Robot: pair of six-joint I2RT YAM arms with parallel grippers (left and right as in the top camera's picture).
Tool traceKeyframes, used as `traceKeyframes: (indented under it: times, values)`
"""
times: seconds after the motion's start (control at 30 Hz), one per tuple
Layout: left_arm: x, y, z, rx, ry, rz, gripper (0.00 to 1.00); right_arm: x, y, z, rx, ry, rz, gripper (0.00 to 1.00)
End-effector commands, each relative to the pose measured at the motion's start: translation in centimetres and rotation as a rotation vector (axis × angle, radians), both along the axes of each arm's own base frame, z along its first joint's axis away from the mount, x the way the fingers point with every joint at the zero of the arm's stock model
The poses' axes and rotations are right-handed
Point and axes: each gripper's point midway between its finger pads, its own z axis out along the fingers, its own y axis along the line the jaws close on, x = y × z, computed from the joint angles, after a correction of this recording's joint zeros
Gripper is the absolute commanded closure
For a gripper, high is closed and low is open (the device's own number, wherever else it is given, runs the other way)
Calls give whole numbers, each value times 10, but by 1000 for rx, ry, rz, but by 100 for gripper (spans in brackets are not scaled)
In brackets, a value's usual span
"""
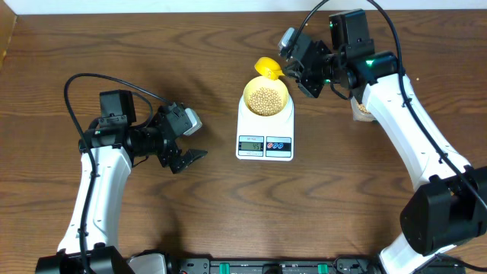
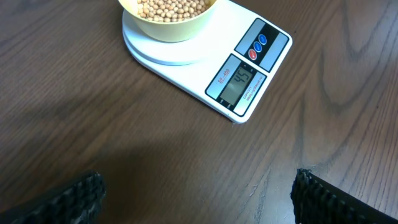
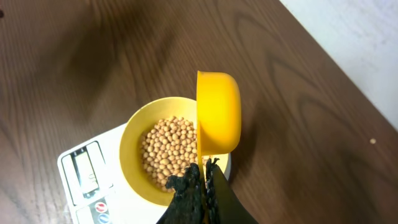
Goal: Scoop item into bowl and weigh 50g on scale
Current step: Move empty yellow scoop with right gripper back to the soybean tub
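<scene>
Overhead, the bowl [image 1: 247, 90] of beans [image 1: 265, 100] sits on the scale [image 1: 265, 144]; the left gripper [image 1: 196, 142] gapes wide, well left of it; left wrist view: its fingertips [image 2: 74, 199] stand far apart; right wrist view: the right gripper [image 3: 203, 177] is pinched on the yellow scoop [image 3: 219, 112], tipped sideways at the bowl's rim.

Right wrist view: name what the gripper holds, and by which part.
The right gripper holds the bright yellow plastic measuring scoop, pinched by its handle just below the cup.

On a bent arm, left claw [image 1: 190, 160] spread wide; on an outstretched arm, right claw [image 3: 203, 173] pinched tight on yellow scoop [image 3: 219, 112].
</scene>
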Motion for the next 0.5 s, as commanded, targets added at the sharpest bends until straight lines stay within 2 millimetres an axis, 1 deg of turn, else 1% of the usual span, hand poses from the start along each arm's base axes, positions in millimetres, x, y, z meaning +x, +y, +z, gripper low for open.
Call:
traceKeyframes:
  times: [0.0,0.17,0.23,0.33,0.47]
  values:
    - [-3,0,-4,-8,20,3,3,-3,5,18,5,-71,55,99]
    - [-3,0,-4,-8,20,3,3,-4,4,17,3,-63,55,99]
    - [-3,0,-4,-8,20,3,2,-3,4,18,-10,-88,75,99]
    - [-3,0,-4,-8,20,3,3,3,4,22,-35,-161,106,99]
    - [-3,0,-4,-8,20,3,2,6,5,25,-28,-173,102,99]
